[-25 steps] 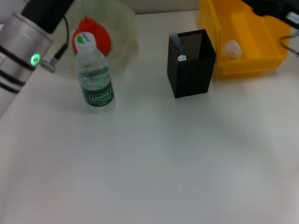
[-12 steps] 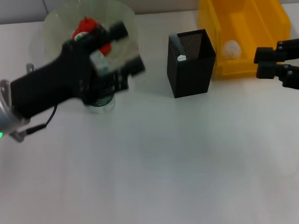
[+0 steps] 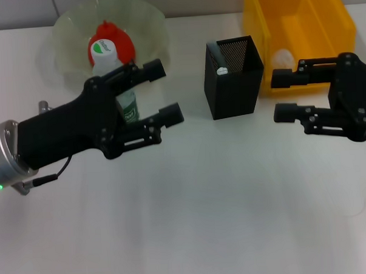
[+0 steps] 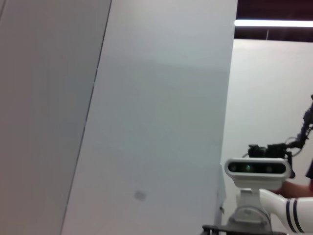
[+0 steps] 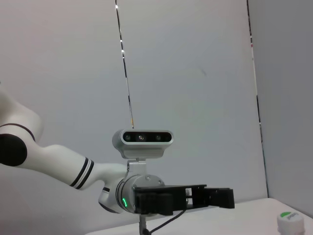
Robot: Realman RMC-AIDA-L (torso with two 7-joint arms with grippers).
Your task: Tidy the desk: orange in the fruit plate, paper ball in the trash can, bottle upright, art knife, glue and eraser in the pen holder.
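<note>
While the orange (image 3: 119, 46) sits inside the fruit plate (image 3: 144, 20) at the back left of the desk, the bottle (image 3: 111, 67) is standing upright right in front of that plate, cap up, with its lower half hidden behind the left gripper (image 3: 164, 91). That gripper hangs just in front of the bottle, fingers spread wide and pointing toward the middle of the desk, nothing between them. So the bottle is basically behind the gripper's knuckles, not in its grasp.

Over in the middle, the pen holder (image 3: 233, 86) stands upright, with a small white-tipped thing poking up inside near one corner; can't tell what it is. Just to its right is the trash can (image 3: 260, 30), and the paper ball (image 3: 281, 58) is lying in it, mostly visible just above the upper finger of the right gripper (image 3: 283, 95). That one hovers in front of the trash can, fingers pointing at the pen holder, also spread apart and holding nothing.

Both grippers face each other across the white table (image 3: 192, 215), with the pen holder roughly between them but set farther back.
</note>
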